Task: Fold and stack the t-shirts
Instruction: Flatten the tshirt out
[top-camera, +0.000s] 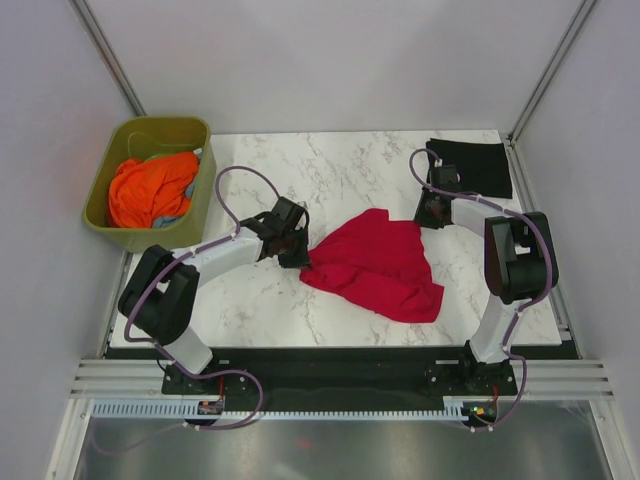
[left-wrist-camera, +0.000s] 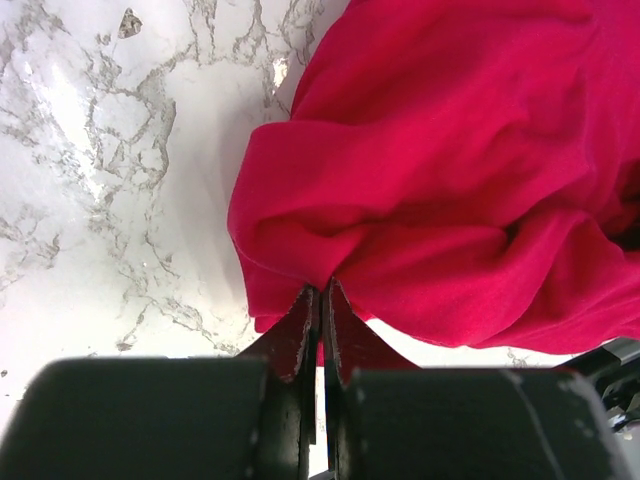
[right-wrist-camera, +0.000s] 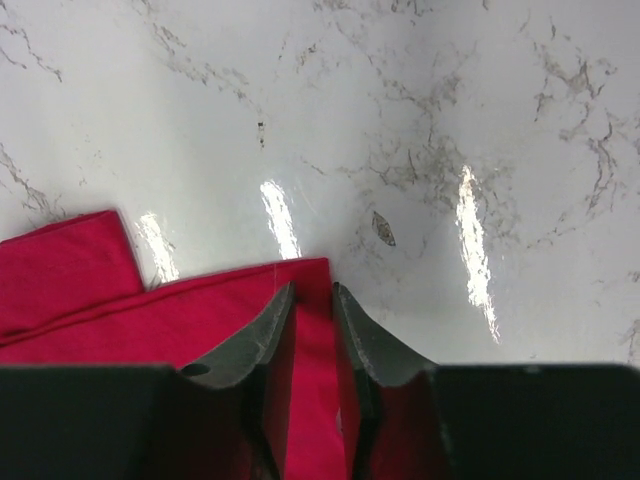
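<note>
Two t-shirts are lying on the marble table (top-camera: 300, 170): crimson t-shirt (top-camera: 375, 265) mid-table, black t-shirt (top-camera: 470, 165) far right. Left gripper (left-wrist-camera: 322, 290) is clenching the crimson one's left edge; right gripper (right-wrist-camera: 312, 290) is straddling its far edge, grip unclear.

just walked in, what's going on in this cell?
Both arms are on the crumpled crimson red cloth t-shirt in the middle of the white marble tabletop. The left end effector is shut on its left edge. The right end effector straddles its far right edge; whether it pinches yet is unclear. The black cloth t-shirt lies flat at the far right corner. The olive-green plastic tub at far left holds orange cloth.
</note>
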